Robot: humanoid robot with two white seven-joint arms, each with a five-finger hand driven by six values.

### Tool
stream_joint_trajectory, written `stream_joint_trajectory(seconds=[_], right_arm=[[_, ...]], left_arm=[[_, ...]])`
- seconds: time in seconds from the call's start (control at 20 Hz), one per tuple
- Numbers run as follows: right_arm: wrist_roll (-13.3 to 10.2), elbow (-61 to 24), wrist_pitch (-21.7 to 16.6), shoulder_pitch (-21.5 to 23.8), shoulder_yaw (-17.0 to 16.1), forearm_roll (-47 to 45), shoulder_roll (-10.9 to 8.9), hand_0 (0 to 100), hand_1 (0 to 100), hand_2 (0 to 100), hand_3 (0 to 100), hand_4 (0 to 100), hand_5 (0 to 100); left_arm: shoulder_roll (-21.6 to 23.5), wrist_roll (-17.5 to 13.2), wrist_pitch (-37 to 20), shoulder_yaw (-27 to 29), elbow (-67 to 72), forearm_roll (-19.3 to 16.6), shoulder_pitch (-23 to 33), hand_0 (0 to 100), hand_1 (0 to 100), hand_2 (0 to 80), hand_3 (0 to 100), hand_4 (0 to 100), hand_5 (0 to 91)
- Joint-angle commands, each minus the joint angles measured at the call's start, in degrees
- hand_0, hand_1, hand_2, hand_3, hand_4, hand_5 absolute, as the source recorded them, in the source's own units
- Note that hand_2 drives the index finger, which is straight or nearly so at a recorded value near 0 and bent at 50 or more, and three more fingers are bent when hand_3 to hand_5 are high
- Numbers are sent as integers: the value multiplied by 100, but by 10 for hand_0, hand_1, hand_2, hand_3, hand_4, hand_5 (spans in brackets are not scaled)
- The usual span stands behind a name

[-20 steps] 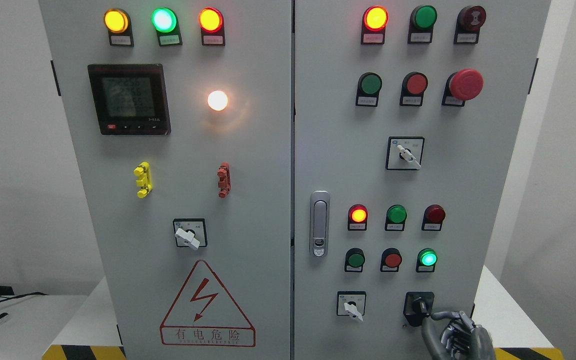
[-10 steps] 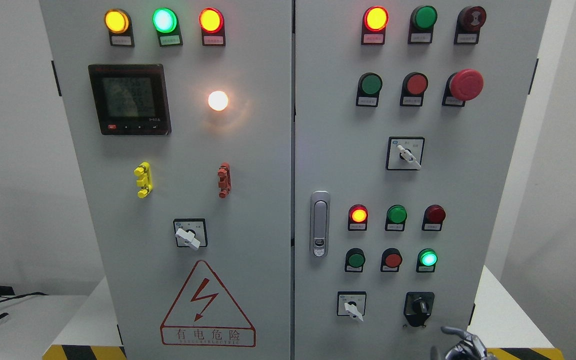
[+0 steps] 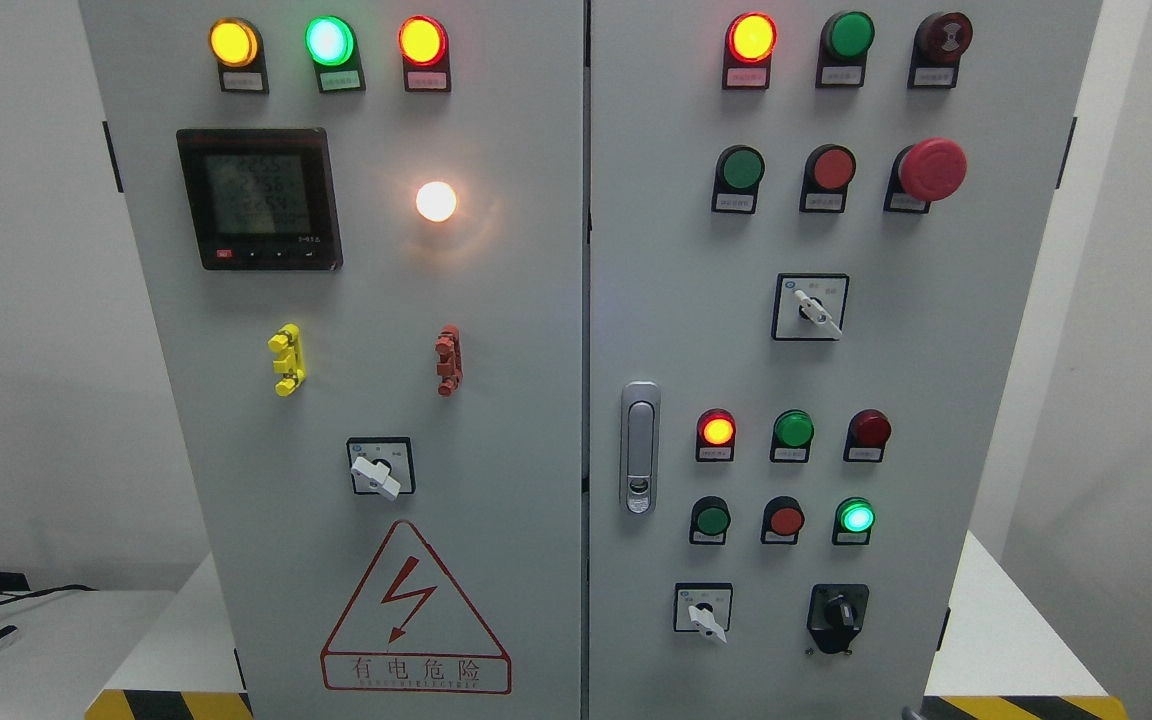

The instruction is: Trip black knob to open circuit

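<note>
Head view: black knob (image 3: 838,613) sits at the lower right of the right cabinet door (image 3: 666,250), just right of the small white selector switch (image 3: 704,612) and below the lit green lamp (image 3: 855,517). Its pointer reads near upright, maybe a touch left; we can't tell from here which position counts as tripped.

No hand on it. Only a grey sliver at the bottom edge below the knob, too small to call. Fingers: can't tell, neither hand is visible.

If the trip still needs doing or checking, we'd come up from bottom right, pinch the knob's raised bar from both sides, twist firmly to the detent, and keep clear of the switch beside it. Then check the lamps for a change.

Versus a second ago: the right hand was at the knob, fingers curled around it. Half a second ago it had dropped to the bottom edge. Now it's out of frame. Lamps look unchanged.
</note>
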Motion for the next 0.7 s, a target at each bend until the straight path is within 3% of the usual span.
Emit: stream_joint_trajectory(seconds=[0.0,0.05,0.15,0.65], right_arm=[[336,-662,39,494,-13,-417,-169,104,0,0,70,38,125],[477,-662,65,521,-22,-532,-221,95,0,0,70,37,123],[531,-662,83,556,-22,-690,-266,80,0,0,68,33,114],[558,-644,311,530,-13,-884,-257,39,0,0,46,0,3]], left_arm=[[-3,2,0,0,0,27,0,120,389,0,0,0,0],[-3,2,0,0,0,27,0,120,389,0,0,0,0],[-3,2,0,0,0,27,0,120,389,0,0,0,0],[-3,2,0,0,0,27,0,120,389,0,0,0,0]])
